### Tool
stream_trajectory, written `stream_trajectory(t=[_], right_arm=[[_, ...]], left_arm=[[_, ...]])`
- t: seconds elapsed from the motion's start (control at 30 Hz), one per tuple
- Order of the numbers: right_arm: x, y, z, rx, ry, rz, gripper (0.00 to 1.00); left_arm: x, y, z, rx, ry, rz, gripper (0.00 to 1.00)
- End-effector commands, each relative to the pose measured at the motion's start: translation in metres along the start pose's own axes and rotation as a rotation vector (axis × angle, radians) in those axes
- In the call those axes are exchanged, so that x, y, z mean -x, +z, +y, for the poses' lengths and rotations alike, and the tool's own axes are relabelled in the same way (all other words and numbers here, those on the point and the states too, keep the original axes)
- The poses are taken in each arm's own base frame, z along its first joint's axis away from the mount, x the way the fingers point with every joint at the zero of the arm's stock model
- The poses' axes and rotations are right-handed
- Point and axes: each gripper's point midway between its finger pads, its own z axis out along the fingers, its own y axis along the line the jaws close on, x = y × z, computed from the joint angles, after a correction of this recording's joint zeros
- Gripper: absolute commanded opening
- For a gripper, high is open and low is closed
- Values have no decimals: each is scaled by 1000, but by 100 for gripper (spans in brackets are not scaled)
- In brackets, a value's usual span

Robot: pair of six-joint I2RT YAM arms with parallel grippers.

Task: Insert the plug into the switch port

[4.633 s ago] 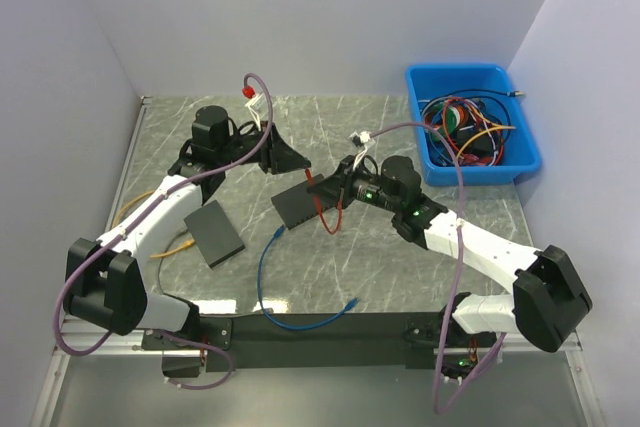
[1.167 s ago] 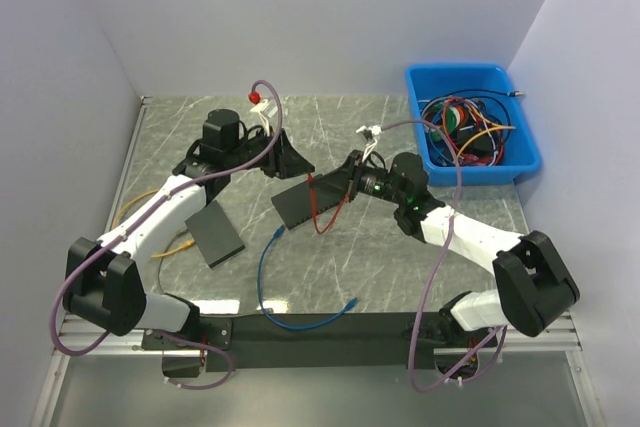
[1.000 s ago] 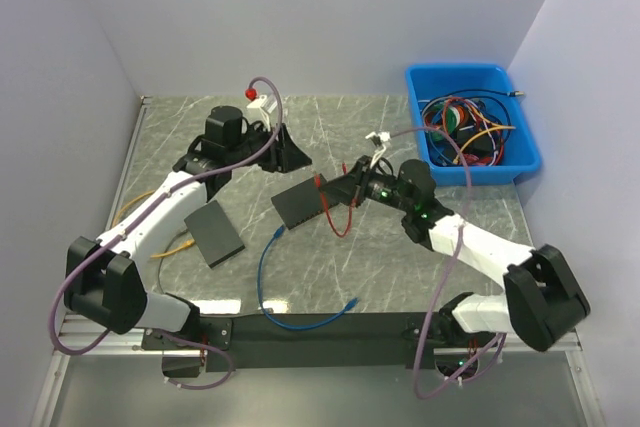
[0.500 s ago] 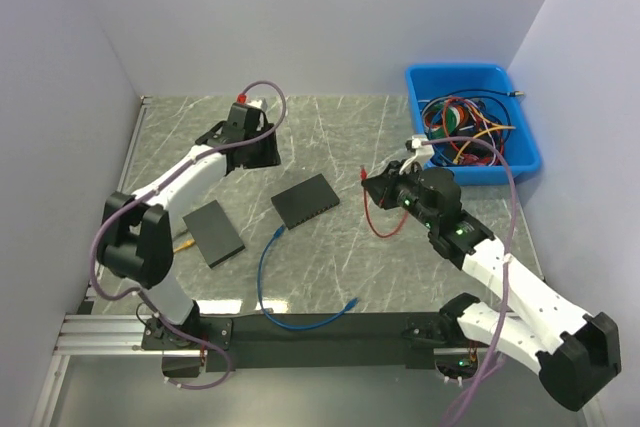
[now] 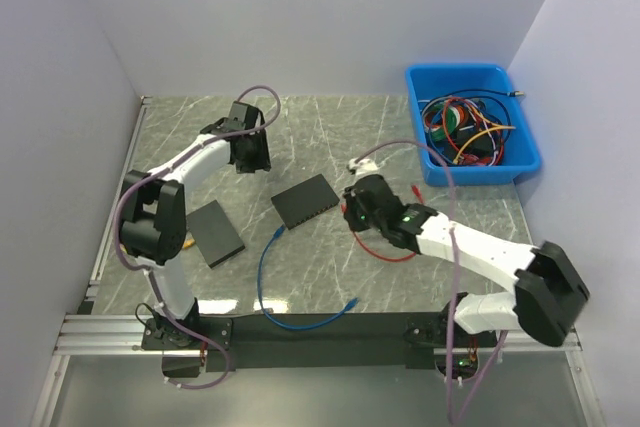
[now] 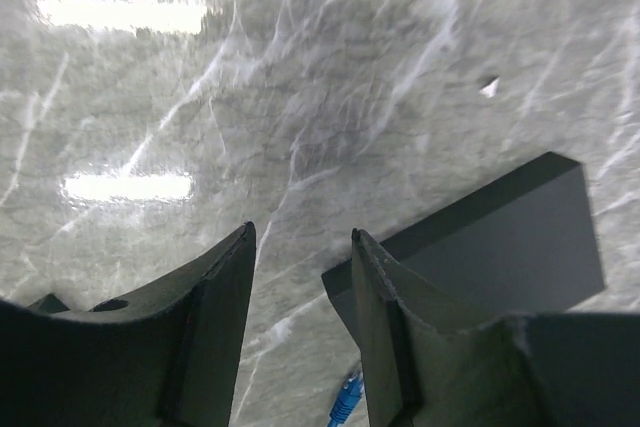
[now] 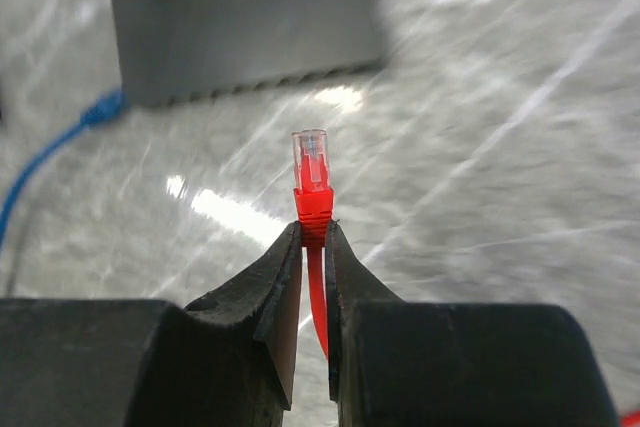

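Observation:
The black switch [image 5: 307, 200] lies flat mid-table. In the right wrist view it is at the top [image 7: 240, 17], its port edge facing me. My right gripper [image 5: 351, 213] is just right of the switch, shut on a red plug [image 7: 311, 182] with a clear tip that points toward the ports, a short gap away [image 7: 312, 232]. The red cable [image 5: 385, 247] loops on the table in front of it. My left gripper [image 5: 251, 155] is open and empty behind and left of the switch; in its own view [image 6: 302, 237] the switch [image 6: 500, 237] lies beyond the right finger.
A second flat black box [image 5: 213, 232] lies at the left. A blue cable [image 5: 268, 272] curves from the switch's near corner to the front; its plug shows in the left wrist view [image 6: 345, 409]. A blue bin [image 5: 522, 127] of tangled cables stands back right.
My left gripper came down at the back left. My right gripper swung right, away from the switch, with the red plug, then came back down beside its right edge.

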Motion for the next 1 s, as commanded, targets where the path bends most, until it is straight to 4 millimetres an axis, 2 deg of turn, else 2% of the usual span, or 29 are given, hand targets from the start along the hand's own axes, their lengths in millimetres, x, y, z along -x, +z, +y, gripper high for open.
stream_trajectory(t=[0.0, 0.17, 0.37, 0.5, 0.63, 0.97], right_arm=[[6, 9, 30, 50, -34, 4, 0], [-20, 30, 62, 91, -73, 80, 0], [-32, 52, 81, 90, -105, 141, 0], [-39, 67, 87, 64, -134, 181, 0], [-41, 75, 88, 42, -144, 195, 0], [-52, 83, 82, 7, -150, 218, 0]], left_arm=[[4, 1, -5, -2, -6, 18, 48], [-9, 13, -1, 16, -8, 77, 43], [-18, 19, -2, 12, -11, 120, 37], [-25, 24, -4, 3, -15, 155, 33], [-29, 26, -8, -9, -13, 175, 33], [-30, 27, -22, -53, 2, 181, 32]])
